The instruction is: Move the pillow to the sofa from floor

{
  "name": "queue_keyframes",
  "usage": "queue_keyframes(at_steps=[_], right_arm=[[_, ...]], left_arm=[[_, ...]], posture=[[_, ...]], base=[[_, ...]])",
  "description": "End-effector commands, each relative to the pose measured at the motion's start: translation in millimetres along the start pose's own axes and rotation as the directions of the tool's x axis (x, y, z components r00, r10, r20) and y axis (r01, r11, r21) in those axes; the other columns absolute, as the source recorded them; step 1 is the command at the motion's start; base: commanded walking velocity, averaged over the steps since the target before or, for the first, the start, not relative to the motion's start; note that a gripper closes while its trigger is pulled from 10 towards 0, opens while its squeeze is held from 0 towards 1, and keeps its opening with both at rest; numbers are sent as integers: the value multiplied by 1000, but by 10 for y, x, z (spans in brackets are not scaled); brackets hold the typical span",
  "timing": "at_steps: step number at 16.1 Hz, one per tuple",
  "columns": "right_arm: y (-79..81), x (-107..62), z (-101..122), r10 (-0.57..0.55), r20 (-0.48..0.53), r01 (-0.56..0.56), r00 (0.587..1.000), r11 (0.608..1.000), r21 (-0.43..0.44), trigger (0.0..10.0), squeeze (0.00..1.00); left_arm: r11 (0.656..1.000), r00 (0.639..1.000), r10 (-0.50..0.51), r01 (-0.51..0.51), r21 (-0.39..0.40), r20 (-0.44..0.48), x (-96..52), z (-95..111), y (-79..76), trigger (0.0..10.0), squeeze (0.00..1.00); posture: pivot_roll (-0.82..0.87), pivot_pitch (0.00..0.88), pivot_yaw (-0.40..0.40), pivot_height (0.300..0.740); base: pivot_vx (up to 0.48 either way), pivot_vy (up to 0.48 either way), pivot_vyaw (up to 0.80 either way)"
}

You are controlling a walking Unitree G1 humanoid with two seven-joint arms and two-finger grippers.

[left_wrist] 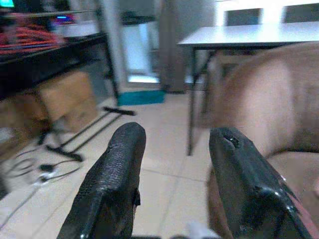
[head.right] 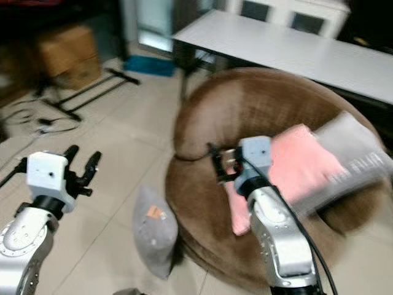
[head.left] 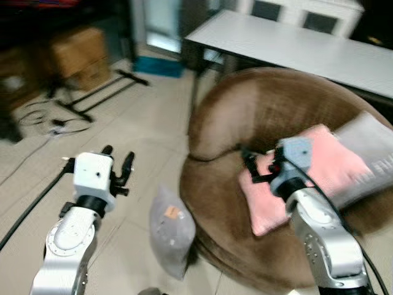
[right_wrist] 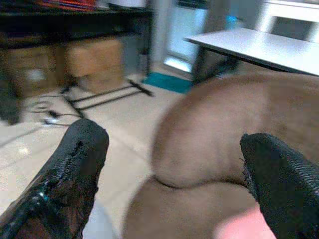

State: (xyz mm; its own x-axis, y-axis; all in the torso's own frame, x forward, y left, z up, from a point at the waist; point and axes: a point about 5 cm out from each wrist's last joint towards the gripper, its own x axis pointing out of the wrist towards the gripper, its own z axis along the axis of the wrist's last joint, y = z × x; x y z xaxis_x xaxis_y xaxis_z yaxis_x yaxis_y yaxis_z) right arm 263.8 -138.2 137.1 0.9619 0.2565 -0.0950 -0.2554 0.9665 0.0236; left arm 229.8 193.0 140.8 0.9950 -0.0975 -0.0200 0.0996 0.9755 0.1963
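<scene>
A small grey fabric pillow with an orange tag (head.left: pixel 172 230) stands on its edge on the pale tiled floor (head.left: pixel 129 141), leaning against the base of the round brown upholstered sofa (head.left: pixel 258 123). Its long axis runs roughly upright, tilted slightly toward the sofa. It lies between the two arms, below and ahead of them, a little closer to the left gripper (head.left: pixel 118 165), which hovers over the floor just to the pillow's left with its two black fingers parted and nothing between them. The right gripper (head.left: pixel 250 165) hangs above the sofa seat, fingers spread wide and empty, near a pink square cushion (head.left: pixel 307 178) that rests on the seat beside a grey cushion (head.left: pixel 368 160).

Judging by position, the left arm has the shorter reach down and rightward to the pillow's upper edge. The pictures are blurred, so the pillow's far side and how firmly it rests against the sofa are hard to make out. A white table (head.left: pixel 295 46) stands behind.
</scene>
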Motion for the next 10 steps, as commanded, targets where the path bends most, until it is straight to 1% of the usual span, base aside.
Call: queue_keyframes(at_steps=[1, 2, 3, 4, 6, 7, 8, 10], right_arm=[[-50, -17, 46, -27, 22, 28, 999, 998, -54, 10000, 1000], [-54, -15, 73, -18, 48, 19, 999, 999, -30, 10000, 1000], [-107, -13, 126, -60, 104, 61, 993, 998, -7, 10000, 1000], [-138, -13, 137, -85, 118, 87, 989, 996, -12, 10000, 1000], [-144, -3, 133, -74, 111, 75, 991, 997, -11, 10000, 1000], [-123, -4, 125, -52, 100, 54, 994, 998, -13, 10000, 1000], [-70, -10, 90, -29, 76, 31, 997, 999, -34, 10000, 1000], [-47, -12, 81, -21, 76, 24, 997, 999, -39, 10000, 1000]], left_arm=[[1000, 1000, 0, 0, 2, 5, 2, -1, -4, 10000, 0], [1000, 1000, 1, -1, 5, 5, -3, -6, 4, 10000, 0], [1000, 1000, 3, -3, 9, 2, -12, -18, 13, 10000, 0], [1000, 1000, 3, -3, 9, 1, -14, -22, 13, 10000, 0], [1000, 1000, 1, -1, 11, 0, -14, -30, 11, 10000, 0], [1000, 1000, 0, 0, 11, 1, -13, -33, 12, 10000, 0], [1000, 1000, -2, 2, 10, 2, -9, -38, 7, 10000, 0], [1000, 1000, -4, 4, 8, 3, -8, -39, 5, 10000, 0]], posture=[[20, 0, -62, 740], [23, 0, -62, 740], [21, 0, -60, 740], [21, 0, -60, 740], [21, 0, -59, 740], [20, 0, -57, 740], [20, 0, -56, 740], [20, 0, -56, 740]], base=[[0, 0, 800], [0, 0, 800], [0, 0, 800], [0, 0, 800], [0, 0, 800], [0, 0, 800], [0, 0, 650], [0, 0, 703]])
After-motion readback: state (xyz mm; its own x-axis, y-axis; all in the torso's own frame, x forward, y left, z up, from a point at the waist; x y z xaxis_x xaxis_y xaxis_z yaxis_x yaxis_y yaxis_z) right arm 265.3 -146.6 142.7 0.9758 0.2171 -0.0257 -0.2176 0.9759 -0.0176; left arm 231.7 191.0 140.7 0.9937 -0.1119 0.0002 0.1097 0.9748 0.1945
